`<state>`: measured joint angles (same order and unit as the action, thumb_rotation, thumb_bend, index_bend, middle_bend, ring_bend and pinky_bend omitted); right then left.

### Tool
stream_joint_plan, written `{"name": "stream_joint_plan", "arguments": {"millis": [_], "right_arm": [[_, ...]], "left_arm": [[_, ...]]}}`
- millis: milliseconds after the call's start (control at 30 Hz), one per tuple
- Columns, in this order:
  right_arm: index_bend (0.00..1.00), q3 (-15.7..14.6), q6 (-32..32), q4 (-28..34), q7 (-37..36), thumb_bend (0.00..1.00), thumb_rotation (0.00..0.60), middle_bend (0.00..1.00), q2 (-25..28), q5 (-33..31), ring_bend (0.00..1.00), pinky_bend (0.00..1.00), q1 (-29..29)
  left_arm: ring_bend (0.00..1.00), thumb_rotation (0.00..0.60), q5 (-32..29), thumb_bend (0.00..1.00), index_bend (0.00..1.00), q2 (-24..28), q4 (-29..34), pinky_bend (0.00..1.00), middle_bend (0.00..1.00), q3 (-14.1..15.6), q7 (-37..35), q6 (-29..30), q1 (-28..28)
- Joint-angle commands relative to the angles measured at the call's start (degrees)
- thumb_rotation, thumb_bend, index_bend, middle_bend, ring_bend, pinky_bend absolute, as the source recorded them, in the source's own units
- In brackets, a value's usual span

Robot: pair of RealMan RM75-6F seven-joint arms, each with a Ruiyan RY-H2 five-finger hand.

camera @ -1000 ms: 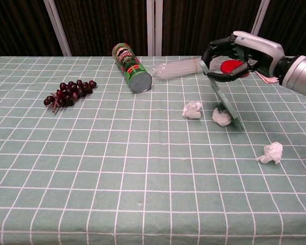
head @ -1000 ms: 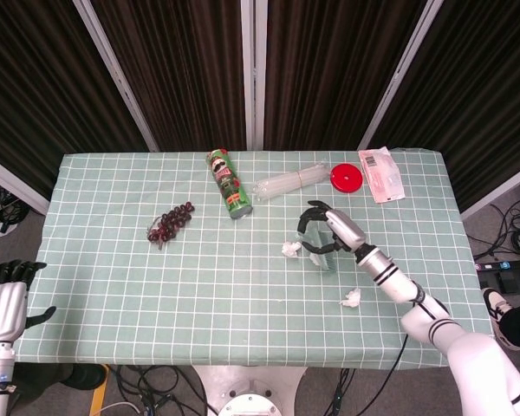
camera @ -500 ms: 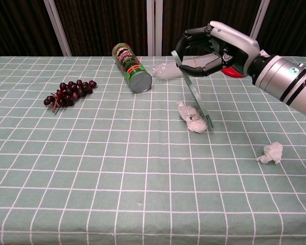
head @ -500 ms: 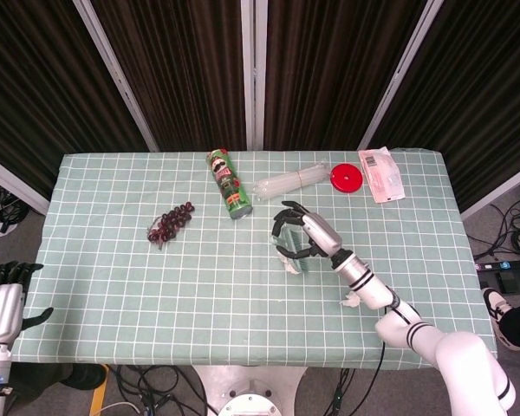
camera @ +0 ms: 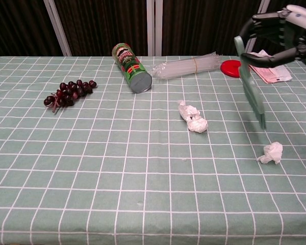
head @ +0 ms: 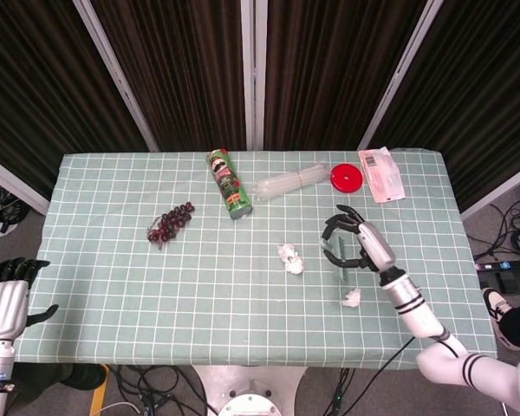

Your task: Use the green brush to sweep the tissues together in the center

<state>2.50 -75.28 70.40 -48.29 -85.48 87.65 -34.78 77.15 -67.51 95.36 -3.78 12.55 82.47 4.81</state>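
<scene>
Two tissues [camera: 193, 118] lie pressed together near the middle of the table [head: 113, 286], and a third tissue [camera: 271, 152] sits alone toward my right, well apart from them. Between the pair and the lone one I see only bare checked cloth, and the whole near half of the table in front of me is open cloth too.

The far edge is where things crowd. A green chip can [head: 229, 184] lies on its side, with a bundle of clear plastic tubes [head: 288, 182] just beside it, then a red lid [head: 347, 177] and a flat packet [head: 381, 173] close to the far right corner. A bunch of dark grapes [head: 171, 223] rests on the left half, well apart from the tissues.

My right hand [head: 360, 243] is raised over the right side of the table, fingers curled around the handle of the green brush [camera: 250, 84]. In the chest view the brush hangs down and slants from the hand, its lower end in the air above the lone tissue and not touching it. In the head view the hand sits between the paired tissues and the right edge, with the forearm running back toward the near right corner.

My left hand [head: 2, 303] is off the table, beyond the near left corner, dark fingers spread and holding nothing. It shows only in the head view.
</scene>
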Motion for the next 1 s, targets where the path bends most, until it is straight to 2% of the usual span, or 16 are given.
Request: {"name": "stream_joint_plan", "arguments": {"millis": [33, 200, 367, 600, 1000], "right_arm": [[0.65, -3.17, -2.22, 11.39, 7.05, 0.33, 0.600, 0.60, 7.68, -3.17, 0.28, 0.10, 7.56], [0.65, -5.36, -4.29, 15.01, 11.09, 0.33, 0.600, 0.60, 8.32, -3.63, 0.28, 0.10, 12.45], [0.66, -5.27, -5.21, 13.64, 13.83, 0.33, 0.600, 0.60, 4.92, -4.86, 0.28, 0.10, 15.56], [0.66, -1.68, -3.86, 10.51, 15.58, 0.33, 0.600, 0.60, -2.11, -5.93, 0.28, 0.09, 15.50], [0.66, 6.60, 3.07, 6.17, 20.75, 0.33, 0.600, 0.60, -11.72, -7.95, 0.28, 0.09, 8.81]], "left_arm": [[0.15, 0.600, -0.12, 0.12, 0.26, -0.11, -0.12, 0.15, 0.24, -0.06, -0.16, -0.39, 0.25], [0.15, 0.600, 0.06, 0.12, 0.26, -0.06, -0.41, 0.15, 0.24, -0.07, -0.99, -1.41, 0.86], [0.15, 0.600, 0.23, 0.12, 0.26, 0.16, -0.49, 0.15, 0.24, 0.06, -2.39, -2.16, 1.16], [0.15, 0.600, 0.75, 0.12, 0.26, 0.39, -0.53, 0.15, 0.24, 0.36, -3.85, -2.22, 1.13], [0.15, 0.600, 1.08, 0.12, 0.26, 1.11, -0.05, 0.15, 0.24, 1.25, -6.10, -1.33, -0.14]]}}
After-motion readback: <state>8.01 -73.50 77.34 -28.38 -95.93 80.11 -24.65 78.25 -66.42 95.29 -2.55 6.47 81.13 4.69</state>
